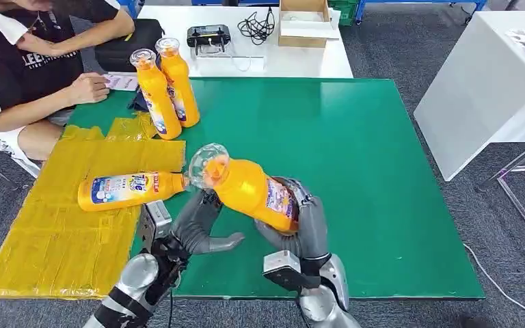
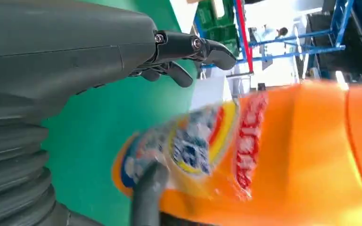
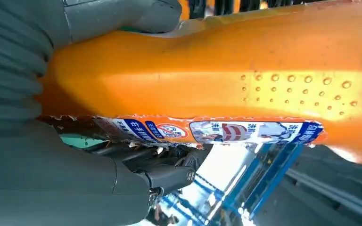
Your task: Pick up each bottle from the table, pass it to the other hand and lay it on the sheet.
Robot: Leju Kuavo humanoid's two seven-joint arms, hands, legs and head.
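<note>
Head view: right hand (image 1: 301,229) fingers clamped round tilted bottle (image 1: 249,188).
Left hand (image 1: 202,229): fingers apart, just under its neck.

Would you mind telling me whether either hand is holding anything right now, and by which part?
The right hand grips the tilted orange plastic bottle around its lower body, by the label. The left hand is open just beneath its neck, holding nothing.
</note>
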